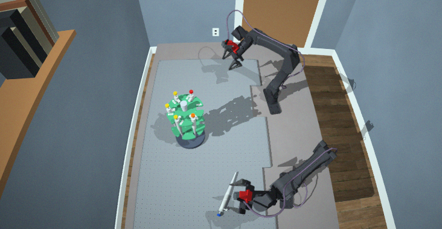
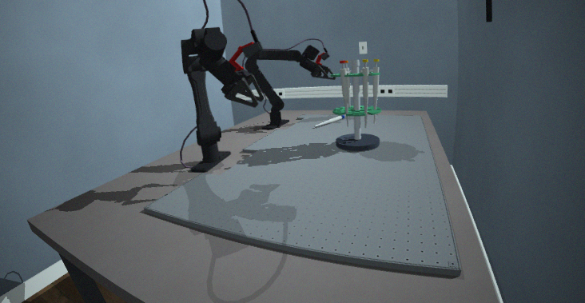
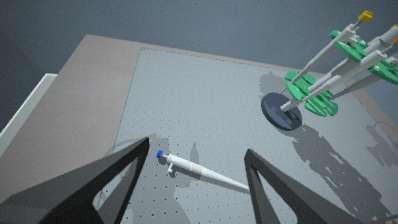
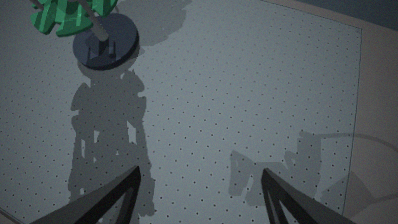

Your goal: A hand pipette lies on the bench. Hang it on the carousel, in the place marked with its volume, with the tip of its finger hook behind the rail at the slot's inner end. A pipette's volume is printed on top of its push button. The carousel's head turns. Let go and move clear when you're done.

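Observation:
The white hand pipette [image 1: 227, 193] lies flat on the grey mat, with its blue push button [image 1: 218, 214] toward the near edge. It also shows in the left wrist view [image 3: 200, 171] and in the exterior view [image 2: 329, 121]. My left gripper [image 1: 237, 196] is open and empty, hovering above the pipette, which lies between the fingers' lines in the left wrist view [image 3: 196, 148]. The green carousel [image 1: 185, 116] stands mid-mat on a dark round base [image 4: 105, 42] and holds several pipettes with yellow, red and orange buttons. My right gripper [image 1: 229, 63] [image 4: 200, 173] is open and empty, far from both.
The mat's stepped edge runs along the arms' side. A wooden shelf with books [image 1: 28, 38] hangs beyond the table's side opposite the arms. The carousel also shows in the exterior view [image 2: 356, 104] and in the left wrist view [image 3: 320, 85].

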{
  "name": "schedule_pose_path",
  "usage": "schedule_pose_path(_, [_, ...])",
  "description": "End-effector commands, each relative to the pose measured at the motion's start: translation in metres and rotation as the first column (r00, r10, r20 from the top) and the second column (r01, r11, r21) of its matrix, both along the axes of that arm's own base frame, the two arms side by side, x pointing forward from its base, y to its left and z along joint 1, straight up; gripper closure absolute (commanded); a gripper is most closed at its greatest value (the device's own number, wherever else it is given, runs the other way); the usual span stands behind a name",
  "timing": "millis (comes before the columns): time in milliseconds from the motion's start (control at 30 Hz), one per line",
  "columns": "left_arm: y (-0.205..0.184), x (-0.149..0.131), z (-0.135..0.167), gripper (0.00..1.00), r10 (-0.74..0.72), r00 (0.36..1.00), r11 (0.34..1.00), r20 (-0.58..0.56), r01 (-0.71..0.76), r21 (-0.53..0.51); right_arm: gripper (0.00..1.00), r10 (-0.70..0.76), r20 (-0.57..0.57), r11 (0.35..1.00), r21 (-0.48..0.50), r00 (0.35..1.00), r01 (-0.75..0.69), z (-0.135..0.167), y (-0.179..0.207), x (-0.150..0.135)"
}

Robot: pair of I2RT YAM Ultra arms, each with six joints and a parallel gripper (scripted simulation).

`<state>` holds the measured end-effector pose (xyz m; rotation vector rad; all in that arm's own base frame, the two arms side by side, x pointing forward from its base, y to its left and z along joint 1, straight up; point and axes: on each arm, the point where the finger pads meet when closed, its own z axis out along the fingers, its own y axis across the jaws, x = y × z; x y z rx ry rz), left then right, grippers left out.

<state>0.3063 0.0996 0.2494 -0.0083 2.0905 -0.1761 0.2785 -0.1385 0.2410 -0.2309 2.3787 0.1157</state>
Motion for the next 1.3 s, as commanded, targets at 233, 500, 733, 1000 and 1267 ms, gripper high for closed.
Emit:
schedule_pose_path(233, [0.028, -0.014, 0.004, 0.0, -0.189, 0.947, 0.961, -0.258, 0.233, 0.151, 0.0, 0.005, 0.042, 1.0, -0.018, 0.999, -0.005, 0.012, -0.004, 0.005])
schedule_pose_path(500, [0.028, -0.016, 0.003, 0.0, -0.18, 0.952, 0.964, -0.247, 0.221, 0.15, 0.0, 0.005, 0.042, 1.0, -0.018, 0.999, -0.005, 0.012, -0.004, 0.005])
schedule_pose_path(733, [-0.023, -0.007, -0.012, 0.51, -0.083, 0.985, 0.996, -0.152, 0.078, -0.036, 0.0, 0.005, 0.042, 1.0, -0.018, 0.999, -0.005, 0.012, -0.004, 0.005])
schedule_pose_path(1000, [-0.047, -0.001, -0.019, 0.51, -0.045, 0.991, 0.994, -0.123, 0.032, -0.106, 0.0, 0.005, 0.042, 1.0, -0.018, 0.999, -0.005, 0.012, -0.004, 0.005])
schedule_pose_path(1267, [-0.074, 0.005, -0.027, 0.51, 0.004, 0.996, 0.972, -0.085, -0.024, -0.235, 0.0, 0.005, 0.042, 1.0, -0.018, 0.999, -0.005, 0.012, -0.004, 0.005])
